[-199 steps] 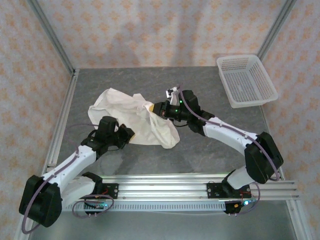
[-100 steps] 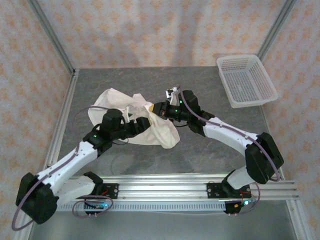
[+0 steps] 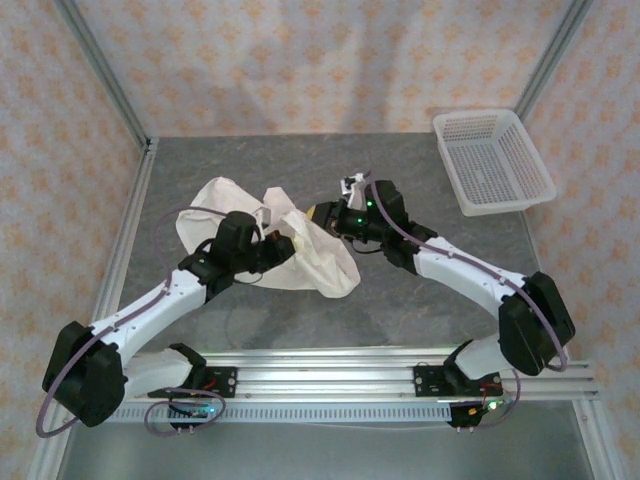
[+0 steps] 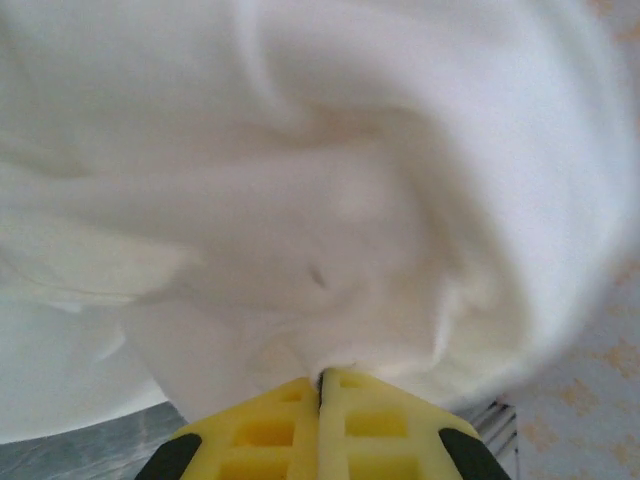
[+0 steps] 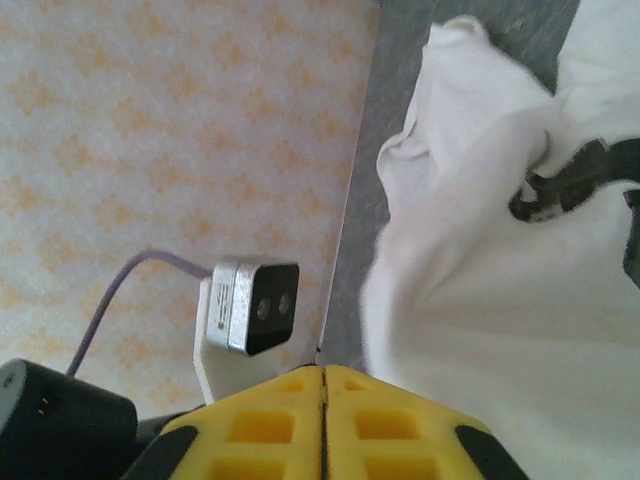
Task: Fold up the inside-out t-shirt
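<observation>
T-shirt [image 3: 300,255]: bunched and part-lifted, well left of the mesh basket [image 3: 492,160]; not yet flat
Left gripper [image 4: 322,382]: fingers pressed together on cloth; far side from basket
Right gripper [image 3: 318,213]: fingers together, empty, just off the shirt's basket-side edge
Technique: once both pinch cloth, draw apart evenly and low; spread before folding

Robot lab test cell, aluminium frame [image 3: 110,85], patterned backdrop panels [image 3: 330,60], grey tabletop [image 3: 400,312], arms [image 3: 460,270] bolted to rail [image 3: 330,362]
</observation>
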`<state>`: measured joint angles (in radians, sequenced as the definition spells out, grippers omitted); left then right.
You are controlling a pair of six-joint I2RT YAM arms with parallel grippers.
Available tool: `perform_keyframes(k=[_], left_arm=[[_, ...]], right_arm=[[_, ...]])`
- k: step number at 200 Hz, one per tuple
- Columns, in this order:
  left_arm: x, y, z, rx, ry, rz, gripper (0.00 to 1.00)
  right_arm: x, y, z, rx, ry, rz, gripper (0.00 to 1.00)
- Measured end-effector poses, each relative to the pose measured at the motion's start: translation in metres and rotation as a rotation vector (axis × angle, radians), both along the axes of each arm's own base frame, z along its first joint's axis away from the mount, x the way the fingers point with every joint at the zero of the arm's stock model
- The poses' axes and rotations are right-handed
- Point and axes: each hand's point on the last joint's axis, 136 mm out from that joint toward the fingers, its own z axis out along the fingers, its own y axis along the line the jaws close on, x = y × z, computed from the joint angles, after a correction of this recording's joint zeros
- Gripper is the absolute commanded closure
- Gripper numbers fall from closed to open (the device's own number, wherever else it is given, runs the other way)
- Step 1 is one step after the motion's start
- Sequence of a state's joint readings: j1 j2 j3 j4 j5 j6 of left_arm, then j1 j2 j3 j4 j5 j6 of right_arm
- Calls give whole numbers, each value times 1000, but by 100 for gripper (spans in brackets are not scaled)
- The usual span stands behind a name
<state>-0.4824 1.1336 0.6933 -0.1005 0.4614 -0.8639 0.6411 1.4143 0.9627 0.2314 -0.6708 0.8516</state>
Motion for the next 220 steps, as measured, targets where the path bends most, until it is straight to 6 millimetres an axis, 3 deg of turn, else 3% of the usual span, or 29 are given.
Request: perform_keyframes(k=[25, 46, 61, 85, 93, 108, 125, 152, 168, 180, 183, 184, 185, 186, 187, 188, 191, 196, 220], left_arm=[[-14, 18, -15, 39, 30, 49, 100], [-28, 30, -34, 57, 71, 73, 100], [-36, 35, -48, 77, 107, 77, 100], [-41, 42, -56, 114, 139, 93, 100], [-42, 44, -58, 126, 146, 101, 100], [-44, 48, -61, 141, 156, 110, 100], [-45, 49, -61, 143, 158, 113, 100], [-47, 50, -63, 145, 163, 114, 100], [-47, 50, -61, 143, 153, 118, 100], [-46, 52, -59, 145, 144, 125, 100], [-46, 52, -59, 145, 143, 125, 100], [-46, 52, -58, 145, 142, 126, 100], [-46, 52, -58, 145, 142, 126, 100], [-46, 52, -58, 146, 142, 127, 100], [-46, 52, -58, 146, 142, 127, 100], [-46, 53, -58, 146, 142, 127, 100], [-46, 53, -58, 146, 142, 127, 100], [-47, 53, -58, 147, 142, 128, 100], [-48, 57, -61, 165, 152, 141, 100]], right_arm=[[9, -19, -10, -6, 13, -48, 100], [7, -23, -24, -20, 38, -50, 98], [2, -22, -31, -56, 33, -27, 64], [-5, -9, -51, -262, -24, 33, 46], [-9, 2, -60, -333, -31, 80, 32], [-16, 22, -75, -428, -38, 161, 17], [-22, 42, -95, -497, -35, 234, 16], [-25, 63, -122, -562, -7, 301, 21], [-18, 71, -133, -587, 12, 315, 32], [-14, 76, -140, -594, 21, 317, 48], [-13, 77, -141, -595, 24, 316, 56], [-12, 77, -142, -596, 23, 317, 63], [-12, 77, -142, -597, 21, 319, 63], [-12, 77, -143, -598, 23, 319, 71], [-12, 77, -143, -598, 23, 319, 71], [-12, 77, -144, -597, 31, 315, 78], [-12, 77, -145, -600, 28, 318, 88], [-12, 77, -146, -601, 35, 315, 100], [-10, 75, -146, -594, 56, 302, 100]])
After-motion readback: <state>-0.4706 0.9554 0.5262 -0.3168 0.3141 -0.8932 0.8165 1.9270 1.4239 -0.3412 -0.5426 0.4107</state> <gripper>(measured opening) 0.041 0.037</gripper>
